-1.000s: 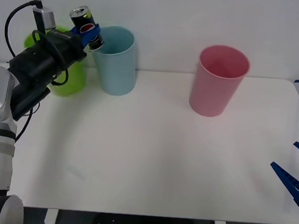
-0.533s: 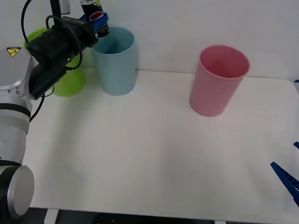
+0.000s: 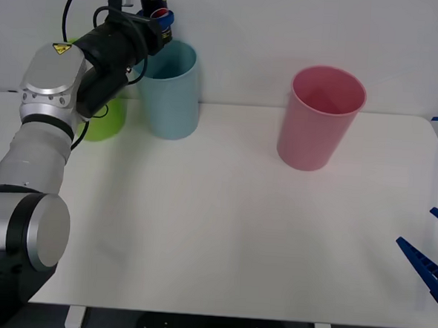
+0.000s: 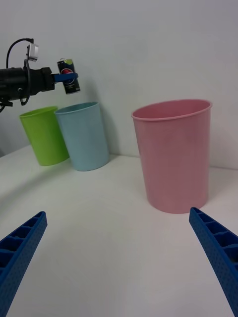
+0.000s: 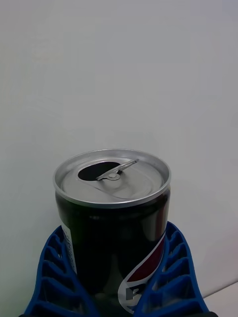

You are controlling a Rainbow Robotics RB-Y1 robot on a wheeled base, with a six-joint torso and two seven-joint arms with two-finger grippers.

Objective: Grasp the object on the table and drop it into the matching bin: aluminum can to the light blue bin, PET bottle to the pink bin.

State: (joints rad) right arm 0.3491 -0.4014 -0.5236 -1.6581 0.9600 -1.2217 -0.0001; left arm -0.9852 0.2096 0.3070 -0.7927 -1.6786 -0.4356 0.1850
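Risk lies in releasing early: left gripper (image 3: 159,20), clamped on the can (image 3: 155,11), holds it above the blue bin's (image 3: 169,94) near-left rim, so it could clip the edge and bounce out.

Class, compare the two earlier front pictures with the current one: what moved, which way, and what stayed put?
The left hand, shut on the aluminum can, rose and swung rightward, carrying the can from beside the light blue bin to above its rim. The grip held throughout. The pink bin, lime green bin, table and open right hand stayed as they were.
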